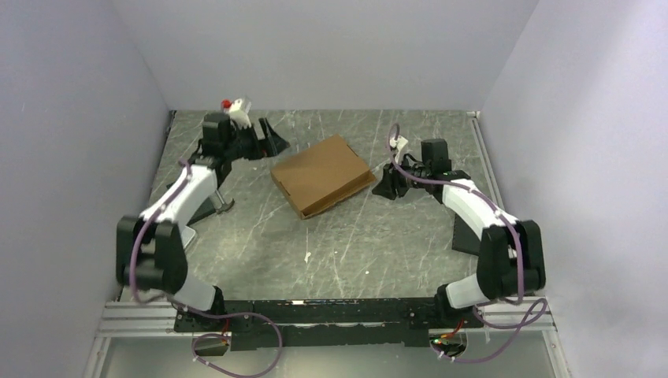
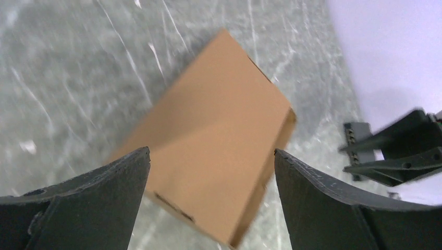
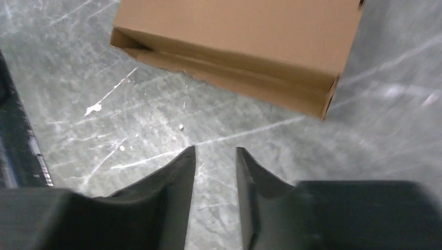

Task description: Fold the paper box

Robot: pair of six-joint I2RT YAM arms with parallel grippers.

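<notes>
One paper box (image 1: 323, 175), brown corrugated card, folded up into a shallow closed rect. as far as visible, flat on table (image 1: 354, 244), straight ahead of both sets of fingertips, touching neither. Past the right fingertips: long side wall w/ slits at both corners, tuck maybe not fully home (judgement only). Prob. light, stiff across the lid panel, soft at edges & corners, so easy to dent w/ a hard pinch. Lid apt to spring up if released early. Card fairly grippy, yet whole box likely to slide on the smooth table if pushed from one side only. Best hold: low on opposite side walls, or flat press on lid near the wall facing the right fingertips, far side braced. Then left gripper (image 2: 212, 152): spread wide, nothing between fingers (image 2: 104, 192), box beyond the tips & centred in the gap. Lastly right gripper (image 3: 216, 151): narrow gap only, nothing in it, box just beyond the tips.
</notes>
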